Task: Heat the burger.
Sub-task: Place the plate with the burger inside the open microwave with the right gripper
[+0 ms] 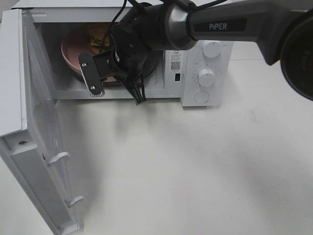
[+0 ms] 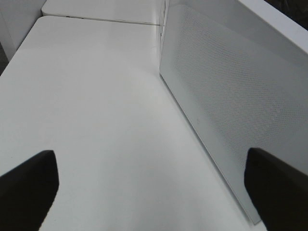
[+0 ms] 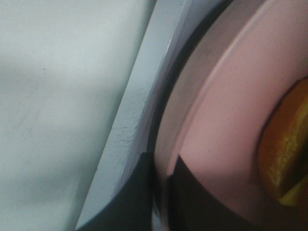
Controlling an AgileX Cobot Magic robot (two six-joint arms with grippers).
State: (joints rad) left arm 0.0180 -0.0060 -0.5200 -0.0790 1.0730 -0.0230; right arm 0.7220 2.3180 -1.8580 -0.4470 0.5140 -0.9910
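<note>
Golden-brown burger [image 1: 98,35] (green edge showing) on pink plate [image 1: 73,56] | right fingers [image 3: 207,207] grip plate | left fingers [image 2: 29,187] open

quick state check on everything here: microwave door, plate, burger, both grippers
microwave door: swung wide open
pink plate: inside the microwave, rim pinched by the right gripper
burger: sitting on the pink plate, inside the microwave
right gripper: shut on the pink plate's rim
left gripper: open, holding nothing, beside the microwave door
</note>
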